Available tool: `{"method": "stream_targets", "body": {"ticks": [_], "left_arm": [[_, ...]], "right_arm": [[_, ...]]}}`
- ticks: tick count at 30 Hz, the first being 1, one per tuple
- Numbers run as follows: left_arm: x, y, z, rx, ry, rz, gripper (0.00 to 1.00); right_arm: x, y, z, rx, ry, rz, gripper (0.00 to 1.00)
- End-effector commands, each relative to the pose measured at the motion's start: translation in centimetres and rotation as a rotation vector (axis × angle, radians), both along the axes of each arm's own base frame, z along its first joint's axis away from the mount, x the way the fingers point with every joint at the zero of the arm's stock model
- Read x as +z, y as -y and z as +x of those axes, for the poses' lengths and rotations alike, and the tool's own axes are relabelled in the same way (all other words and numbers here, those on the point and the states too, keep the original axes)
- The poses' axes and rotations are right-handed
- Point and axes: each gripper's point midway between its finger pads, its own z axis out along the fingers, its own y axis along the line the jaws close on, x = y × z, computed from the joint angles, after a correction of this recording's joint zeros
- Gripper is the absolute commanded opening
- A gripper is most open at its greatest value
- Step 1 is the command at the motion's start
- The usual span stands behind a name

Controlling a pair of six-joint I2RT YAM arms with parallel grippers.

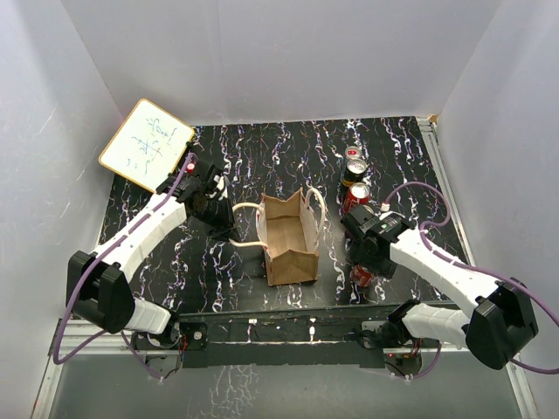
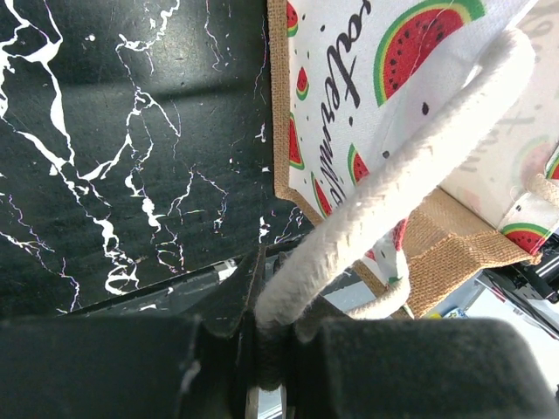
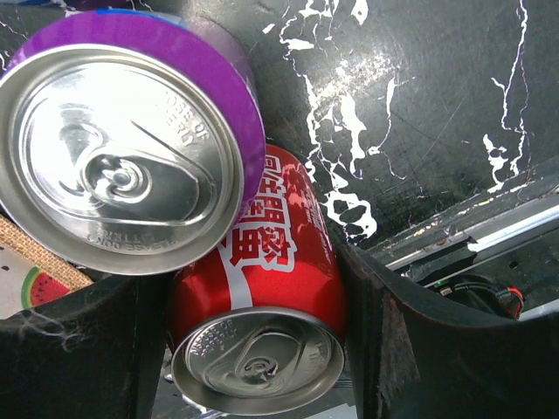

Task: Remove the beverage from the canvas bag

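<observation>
Evidently the beverage is already out. The red aluminium drinks can [image 3: 279,279] sits clamped between the fingers of the right gripper [image 1: 364,266], just beside the right wall of the small tan-brown canvas bag [image 1: 291,253], toward its near end. From overhead I cannot tell whether the can's base touches the black white-veined marble tabletop [image 1: 175,262]. A purple-rimmed can with a silver top [image 3: 122,148] crowds right against it in the wrist view.

As I judge it, the step in hand is setting the red can down and letting go. To do that well, the arm should lower the can upright until its base is flat, steering clear of the purple neighbour and the bag corner. Then it should spread the fingers wide and lift straight away so nothing gets knocked.

The left gripper [image 2: 262,345] is clenched on the bag's off-white rope handle [image 2: 393,183] on the left side, which holds the mouth open. I'd hold that steady until the can is free.

Looking down into the bag, I see only tan cloth and nothing inside, though the deep corners are shadowed. Its outer face carries a watermelon print. Farther back on the right, more cans [image 1: 356,168] stand in a cluster, well apart from the left arm.
</observation>
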Motion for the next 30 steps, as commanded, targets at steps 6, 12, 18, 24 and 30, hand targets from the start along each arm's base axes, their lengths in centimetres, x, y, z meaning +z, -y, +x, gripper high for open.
{"method": "stream_targets", "body": {"ticks": [6, 12, 18, 24, 30], "left_arm": [[1.3, 0.3, 0.5, -0.028, 0.024, -0.019, 0.31], [1.6, 0.1, 0.5, -0.046, 0.046, -0.01, 0.58], [3.1, -0.3, 0.8, -0.007, 0.092, -0.007, 0.96], [7.8, -2.4, 2.2, 0.045, 0.277, 0.064, 0.97], [16.3, -5.2, 4.0, 0.134, 0.576, 0.11, 0.97]], "right_arm": [[0.6, 0.0, 1.8, 0.032, 0.083, 0.003, 0.75], [2.6, -0.5, 2.1, 0.067, 0.134, 0.044, 0.99], [5.8, -0.6, 2.0, 0.114, 0.189, 0.078, 0.99], [14.2, -1.7, 3.7, 0.274, 0.396, 0.148, 0.99], [28.3, -2.2, 5.1, 0.385, 0.794, 0.234, 0.99]]}}
